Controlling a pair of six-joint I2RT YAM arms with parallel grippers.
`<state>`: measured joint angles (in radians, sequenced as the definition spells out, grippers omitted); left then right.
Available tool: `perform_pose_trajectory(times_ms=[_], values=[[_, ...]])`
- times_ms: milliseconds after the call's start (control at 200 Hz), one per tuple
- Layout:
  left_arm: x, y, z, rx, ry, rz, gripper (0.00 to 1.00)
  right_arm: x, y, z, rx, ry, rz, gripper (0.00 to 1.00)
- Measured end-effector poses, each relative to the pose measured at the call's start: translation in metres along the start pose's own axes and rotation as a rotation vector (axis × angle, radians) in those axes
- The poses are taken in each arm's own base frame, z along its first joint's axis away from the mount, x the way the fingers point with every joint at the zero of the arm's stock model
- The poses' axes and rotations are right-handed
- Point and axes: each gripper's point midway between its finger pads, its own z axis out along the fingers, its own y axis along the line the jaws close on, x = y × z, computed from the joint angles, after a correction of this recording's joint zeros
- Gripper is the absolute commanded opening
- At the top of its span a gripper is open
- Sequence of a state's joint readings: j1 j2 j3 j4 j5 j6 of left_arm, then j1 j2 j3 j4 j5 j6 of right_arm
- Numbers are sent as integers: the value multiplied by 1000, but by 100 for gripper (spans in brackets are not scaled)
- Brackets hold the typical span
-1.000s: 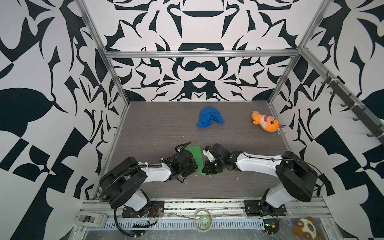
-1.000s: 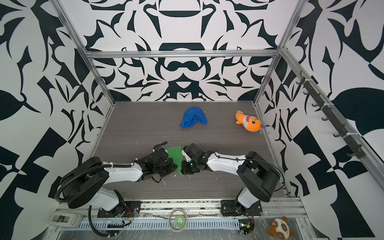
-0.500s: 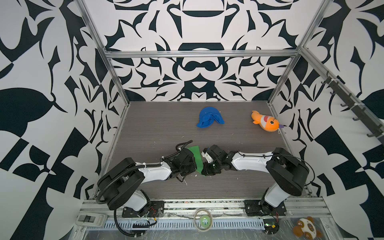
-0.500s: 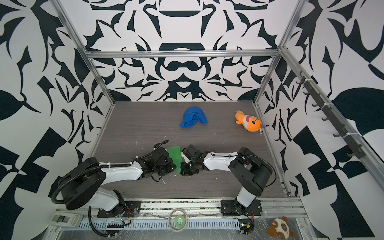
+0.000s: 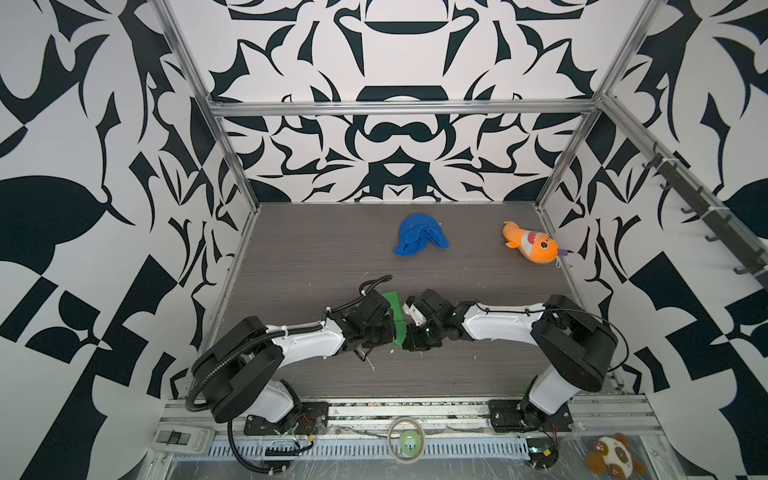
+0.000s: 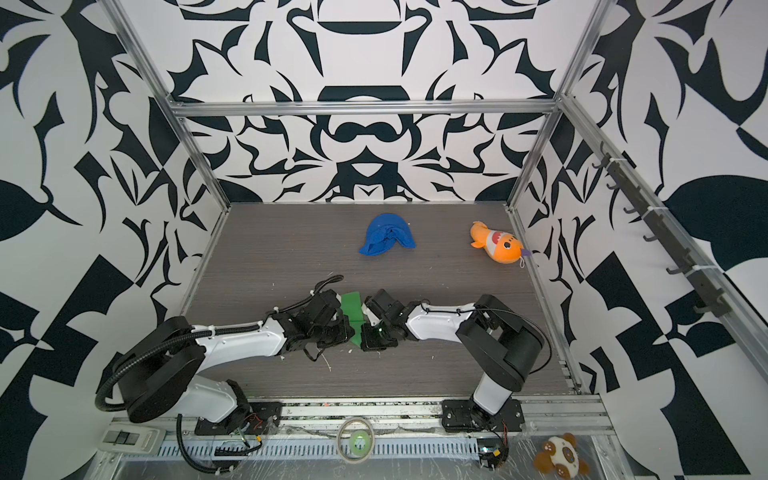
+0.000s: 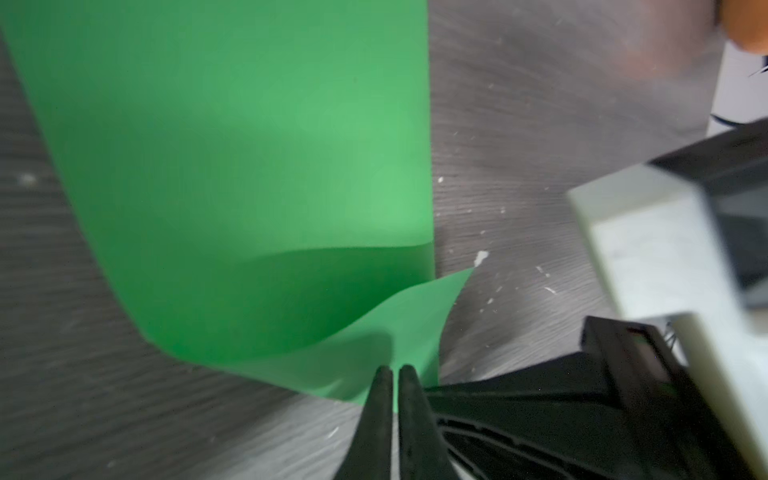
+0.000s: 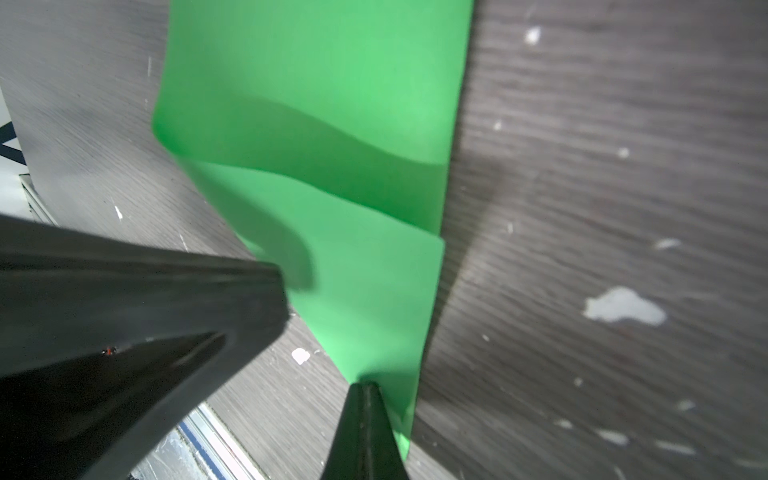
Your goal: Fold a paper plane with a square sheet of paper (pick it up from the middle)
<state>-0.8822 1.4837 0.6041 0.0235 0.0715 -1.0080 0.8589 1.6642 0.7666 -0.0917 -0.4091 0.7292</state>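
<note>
The square sheet of paper is bright green and lies bent at the front middle of the table, squeezed between my two grippers. My left gripper is shut on a curled-up flap of the sheet; a hairline of green shows between its fingertips. My right gripper is shut on a narrow end of the sheet, which rises in a soft wave away from it. Both gripper bodies hide most of the sheet in both top views. No paper plane is in view.
A blue cloth lump and an orange plush fish lie at the back of the table. White specks dot the wood grain. A tape roll and a small plush toy sit on the front rail.
The right arm has lowered its gripper a little. The green strip showing between them has narrowed. The left arm has shifted slightly.
</note>
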Motion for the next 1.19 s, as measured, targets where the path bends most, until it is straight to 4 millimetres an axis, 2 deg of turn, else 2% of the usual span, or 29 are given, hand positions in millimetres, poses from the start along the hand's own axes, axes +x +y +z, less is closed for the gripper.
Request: perform_pose_trajectory(times_ms=[145,630,1195], values=[[4,7,6,-34,25,8,7,0,1,1,-1,3,1,0],[-2,21,-1,-154,23,42,6,0,0,1,10,11,5,0],[-34,54,-15,-266,-33,-57,6,0,0,1,13,13,4,0]])
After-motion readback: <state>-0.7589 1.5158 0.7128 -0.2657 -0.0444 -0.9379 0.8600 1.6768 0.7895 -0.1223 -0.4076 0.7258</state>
